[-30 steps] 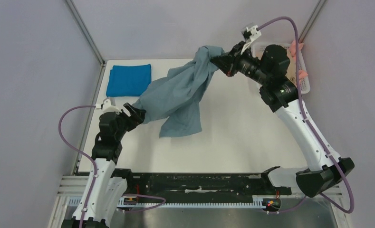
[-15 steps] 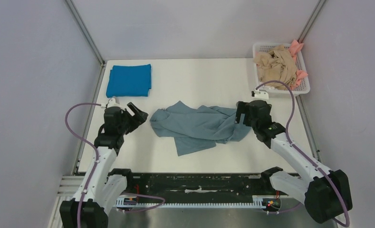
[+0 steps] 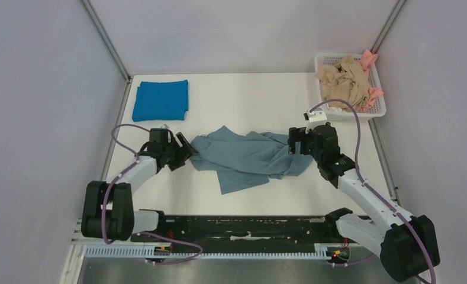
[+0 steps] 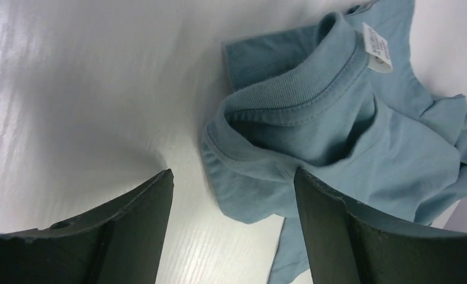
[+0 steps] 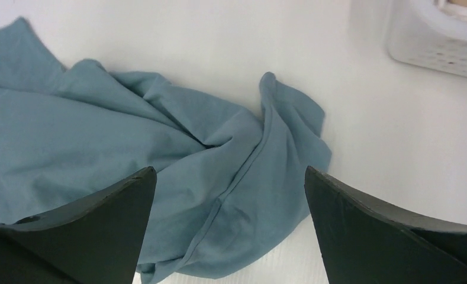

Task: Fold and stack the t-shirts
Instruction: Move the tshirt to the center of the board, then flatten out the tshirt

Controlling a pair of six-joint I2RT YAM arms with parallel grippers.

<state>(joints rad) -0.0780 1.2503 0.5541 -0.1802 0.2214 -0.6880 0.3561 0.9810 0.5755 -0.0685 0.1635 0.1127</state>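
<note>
The dusty grey-blue t-shirt (image 3: 248, 157) lies crumpled at the table's middle. Its collar and white label (image 4: 313, 100) face my left gripper (image 3: 185, 149), which is low at the shirt's left edge. In the left wrist view that gripper (image 4: 234, 195) is open, with a fold of cloth between the fingers (image 4: 337, 231) but not pinched. My right gripper (image 3: 296, 142) hovers over the shirt's right edge, and in its own view it (image 5: 228, 189) is wide open above a seam (image 5: 242, 177). A folded bright blue t-shirt (image 3: 161, 99) lies at the back left.
A white basket (image 3: 337, 55) at the back right holds a beige shirt (image 3: 342, 80) and a pink one (image 3: 370, 58); its corner (image 5: 432, 35) shows in the right wrist view. Grey walls and metal posts close in the table.
My right gripper let go of the grey-blue shirt it held high at the back; the shirt dropped to the table's middle. Both arms came down to its two ends.
</note>
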